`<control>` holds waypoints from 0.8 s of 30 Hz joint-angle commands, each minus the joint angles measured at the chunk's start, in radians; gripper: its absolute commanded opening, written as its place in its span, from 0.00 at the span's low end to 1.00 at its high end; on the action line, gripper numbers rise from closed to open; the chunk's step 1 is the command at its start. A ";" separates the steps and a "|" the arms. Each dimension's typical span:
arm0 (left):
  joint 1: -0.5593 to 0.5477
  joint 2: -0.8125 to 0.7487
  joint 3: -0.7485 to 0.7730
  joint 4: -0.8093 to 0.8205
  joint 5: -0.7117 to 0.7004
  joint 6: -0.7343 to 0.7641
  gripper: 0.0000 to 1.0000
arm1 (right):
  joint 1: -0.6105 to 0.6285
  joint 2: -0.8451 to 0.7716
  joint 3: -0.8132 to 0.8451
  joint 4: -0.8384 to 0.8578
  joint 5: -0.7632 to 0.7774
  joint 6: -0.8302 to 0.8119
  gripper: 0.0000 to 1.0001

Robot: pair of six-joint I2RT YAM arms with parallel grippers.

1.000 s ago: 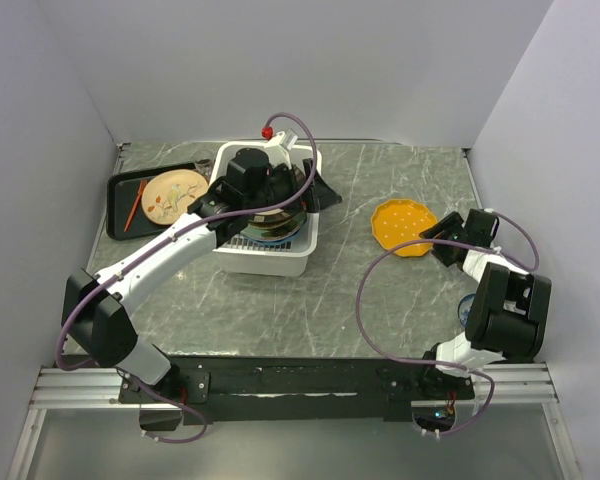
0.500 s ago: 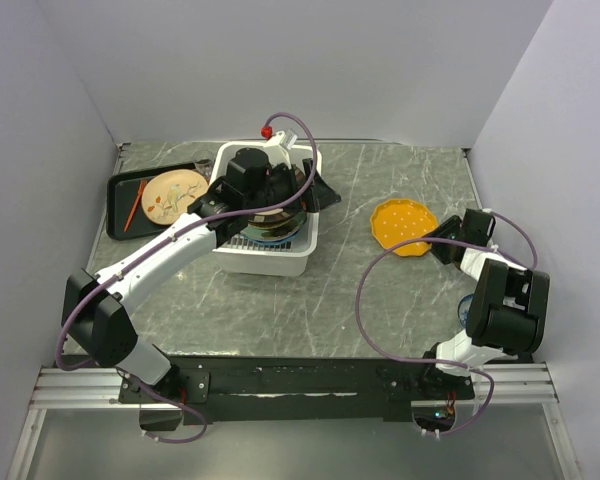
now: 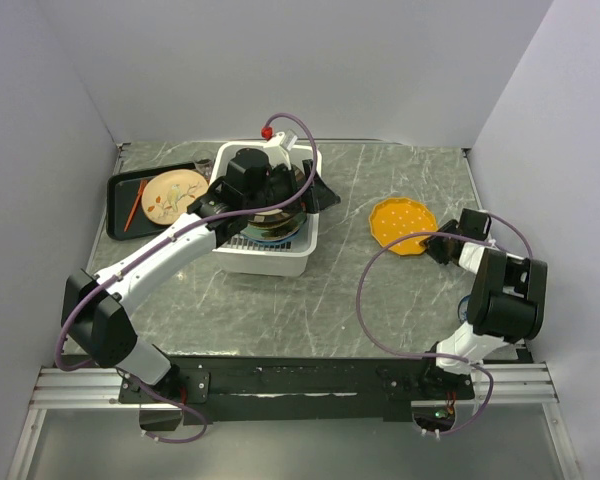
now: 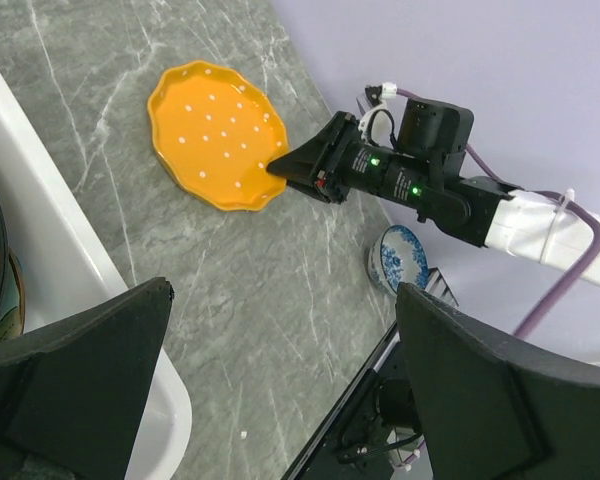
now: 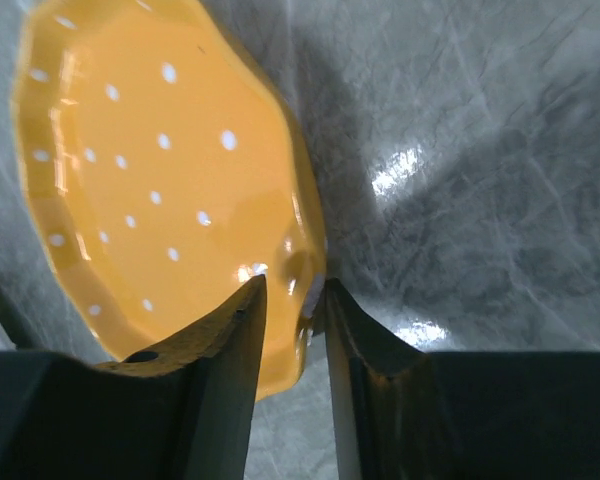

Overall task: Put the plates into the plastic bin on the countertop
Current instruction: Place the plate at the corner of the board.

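An orange dotted plate [image 3: 403, 225] [image 4: 215, 135] [image 5: 160, 190] lies flat on the countertop [image 3: 330, 290], right of the white plastic bin [image 3: 270, 262] [image 4: 40, 200]. My right gripper [image 3: 435, 241] [image 4: 277, 167] [image 5: 290, 285] straddles its near right rim. One finger is over the plate and the other touches the rim from outside. A narrow gap is left, and it is closing. My left gripper [image 3: 310, 190] [image 4: 310, 400] hangs wide open and empty above the bin's right side. Stacked plates [image 3: 275, 226] lie in the bin, partly hidden by that arm.
A black tray [image 3: 120, 205] at the back left holds a tan patterned plate [image 3: 173, 195] and an orange stick [image 3: 135, 203]. A small blue-and-white dish [image 3: 464, 310] [image 4: 400, 258] sits by the right arm's base. White walls close in the counter's left, back and right.
The right gripper's jaws have narrowed around the orange plate's rim and the wrist has edged closer to the plate. The left arm has not moved.
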 commanded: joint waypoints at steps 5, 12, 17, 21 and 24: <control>-0.001 -0.051 0.019 0.021 -0.013 0.020 0.99 | 0.011 0.087 0.083 -0.048 -0.058 -0.016 0.29; -0.001 -0.051 0.012 0.022 -0.013 0.019 0.99 | 0.011 0.087 0.080 -0.049 -0.059 -0.018 0.02; -0.001 -0.046 0.010 0.024 -0.013 0.017 0.99 | 0.011 0.035 0.049 -0.020 -0.046 -0.014 0.00; -0.001 -0.039 0.012 0.028 -0.008 0.014 0.99 | 0.011 -0.008 0.029 -0.005 -0.046 -0.014 0.00; -0.001 -0.031 0.013 0.031 -0.002 0.011 0.99 | 0.011 -0.035 0.023 -0.002 -0.049 -0.014 0.00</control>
